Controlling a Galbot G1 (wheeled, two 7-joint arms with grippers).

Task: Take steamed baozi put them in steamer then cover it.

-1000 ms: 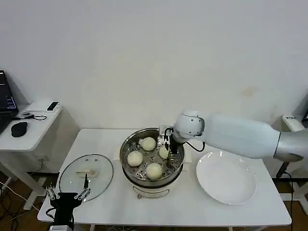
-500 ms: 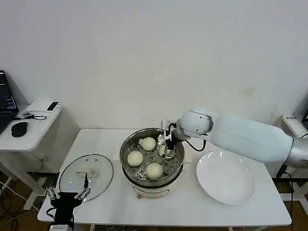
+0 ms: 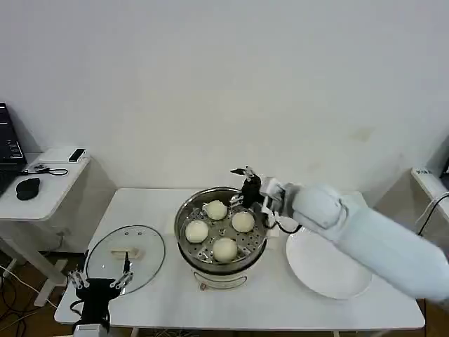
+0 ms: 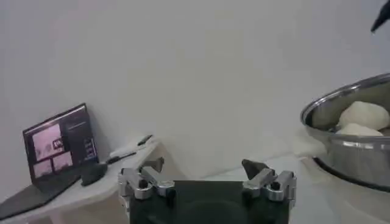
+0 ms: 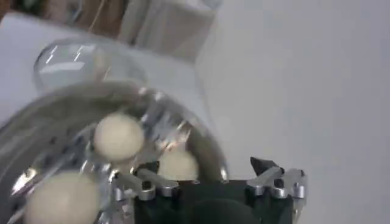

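Head view, centre of frame: steamer (image 3: pixel 222 242) stands on the white bench (image 3: pixel 280 295). Four steamed baozi (image 3: pixel 224 248) lie on its perforated tray: one upper left, one left, one upper right, one nearest the camera. All four sit apart from one another.

Right claw (image 3: pixel 250 189) is just above the steamer's far right rim, at centre frame, with its white arm running off to the lower right. Fingers spread wide, nothing between them. In the right wrist view the same claw (image 5: pixel 207 176) shows both fingertips parted over the pot, with baozi below it on the tray.

Cover (image 3: pixel 126 256) lies flat on the bench at lower left of the head view, close beside the steamer, cream handle up. Left claw (image 3: pixel 99 284) hangs at the bench's near edge, just beside the cover's near rim, fingers wide and empty. Left wrist view: claw (image 4: pixel 204 173) tips apart, steamer wall at right edge.

White plate (image 3: pixel 330 263) sits right of the steamer, bare.
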